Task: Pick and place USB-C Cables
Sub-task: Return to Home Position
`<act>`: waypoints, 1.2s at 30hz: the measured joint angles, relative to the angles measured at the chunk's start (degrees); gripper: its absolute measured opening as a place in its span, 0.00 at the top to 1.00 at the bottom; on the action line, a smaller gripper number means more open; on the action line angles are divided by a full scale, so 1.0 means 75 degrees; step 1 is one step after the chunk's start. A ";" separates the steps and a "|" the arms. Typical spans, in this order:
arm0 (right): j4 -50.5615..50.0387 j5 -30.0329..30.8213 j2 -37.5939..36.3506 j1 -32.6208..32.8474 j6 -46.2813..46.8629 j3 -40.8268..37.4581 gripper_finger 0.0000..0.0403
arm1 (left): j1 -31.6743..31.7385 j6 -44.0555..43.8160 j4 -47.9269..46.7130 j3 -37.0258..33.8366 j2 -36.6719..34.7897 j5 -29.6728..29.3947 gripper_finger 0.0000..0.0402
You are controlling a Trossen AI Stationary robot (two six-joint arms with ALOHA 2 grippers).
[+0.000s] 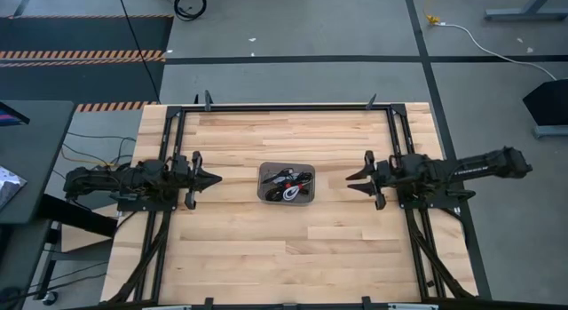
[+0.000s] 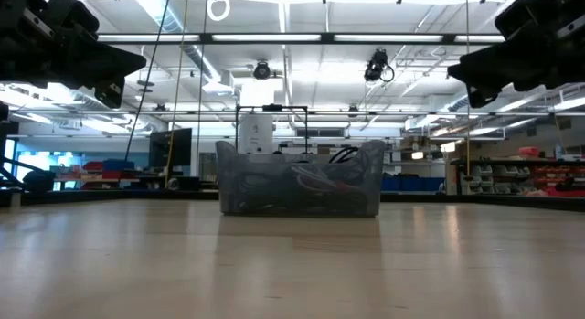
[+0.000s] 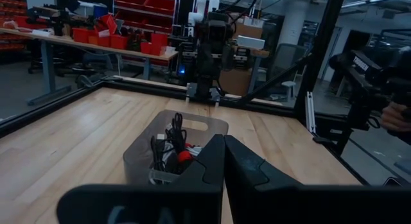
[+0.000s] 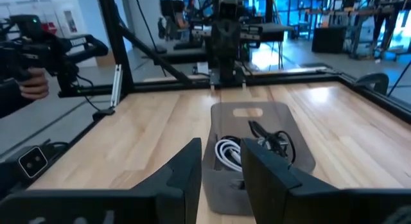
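A grey tray (image 1: 263, 169) stands in the middle of the table, and the bundled USB-C cables (image 1: 288, 184) lie inside it. A white coil (image 4: 228, 150) and black ones (image 4: 273, 140) show in the right wrist view, a red tie (image 3: 184, 156) in the left wrist view. My left gripper (image 1: 216, 178) hovers left of the tray, fingers shut and pointing at it. My right gripper (image 1: 349, 183) hovers right of the tray, fingers a narrow gap apart (image 4: 221, 161). In the low view the tray (image 2: 300, 177) rests flat on the wood and both arms hang above the table.
Bare wood lies all around the tray. Black frame rails (image 1: 293, 107) run along the table's far edge and sides. A person's hand holding a dark handle shows beyond the table edge (image 4: 32, 86) and again in the left wrist view (image 3: 395, 115).
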 joint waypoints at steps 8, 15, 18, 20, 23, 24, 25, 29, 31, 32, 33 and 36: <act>-0.0070 0.0001 -0.1040 0.0000 -0.0012 -0.0407 0.72 | -0.0001 -0.0018 0.0002 0.0000 0.0000 0.0000 0.98; -0.0568 0.0012 -0.1523 0.0000 0.0114 -0.0407 0.72 | -0.0003 0.0519 0.0003 0.0000 0.0000 -0.0003 0.98; -0.0613 0.0027 -0.1520 0.0000 0.0237 -0.0407 0.72 | -0.0003 0.1222 0.0001 0.0000 0.0000 -0.0003 0.98; -0.0698 0.0028 -0.1520 0.0000 0.0245 -0.0407 0.72 | -0.0003 0.1485 0.0003 0.0000 0.0000 -0.0001 0.98; -0.0704 0.0188 -0.1520 0.0000 0.0232 -0.0407 0.72 | -0.0003 0.1581 0.0003 0.0000 0.0000 -0.0003 0.98; -0.0696 0.0313 -0.1520 0.0000 0.0229 -0.0407 0.72 | 0.0000 0.1579 0.0000 0.0000 0.0000 -0.0003 0.98; -0.0664 0.0456 -0.1520 0.0000 0.0230 -0.0407 0.72 | -0.0003 0.1579 0.0003 0.0000 0.0000 -0.0003 0.98; -0.0537 0.0759 -0.1520 -0.0003 0.0231 -0.0407 0.72 | -0.0001 0.1579 0.0003 0.0000 0.0000 -0.0003 0.98; -0.0501 0.0756 -0.1520 0.0000 0.0229 -0.0407 0.72 | -0.0003 0.1578 0.0003 0.0000 0.0000 -0.0003 0.98; -0.0506 0.0753 -0.1520 0.0000 0.0229 -0.0407 0.72 | -0.0001 0.1579 0.0003 0.0000 0.0000 -0.0003 0.98; -0.0506 0.0753 -0.1517 0.0000 0.0229 -0.0407 0.72 | -0.0003 0.1579 0.0003 0.0000 0.0000 -0.0003 0.98; -0.0506 0.0753 -0.1517 0.0000 0.0229 -0.0407 0.72 | -0.0001 0.1578 0.0003 0.0000 0.0000 -0.0003 0.98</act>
